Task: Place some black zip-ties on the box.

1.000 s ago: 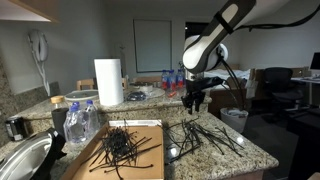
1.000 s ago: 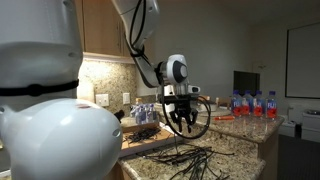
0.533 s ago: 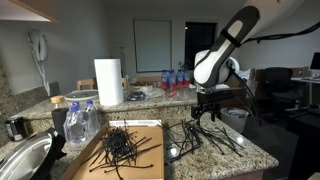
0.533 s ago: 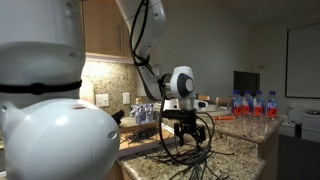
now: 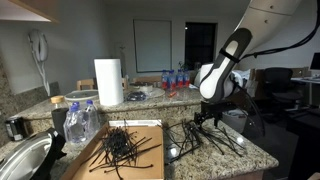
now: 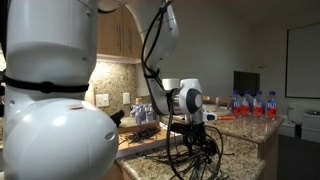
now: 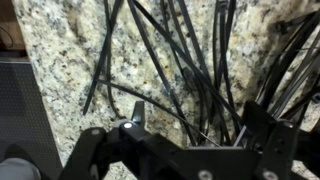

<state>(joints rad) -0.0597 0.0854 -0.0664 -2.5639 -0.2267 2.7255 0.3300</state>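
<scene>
Black zip-ties (image 5: 208,138) lie in a loose tangle on the granite counter (image 5: 255,158), just beside a flat cardboard box (image 5: 150,128) that carries a second heap of ties (image 5: 120,148). The gripper (image 5: 205,118) is lowered onto the counter tangle. In the wrist view its jaws stand wide apart, with several strands running across the gap between them and none of them pinched.
</scene>
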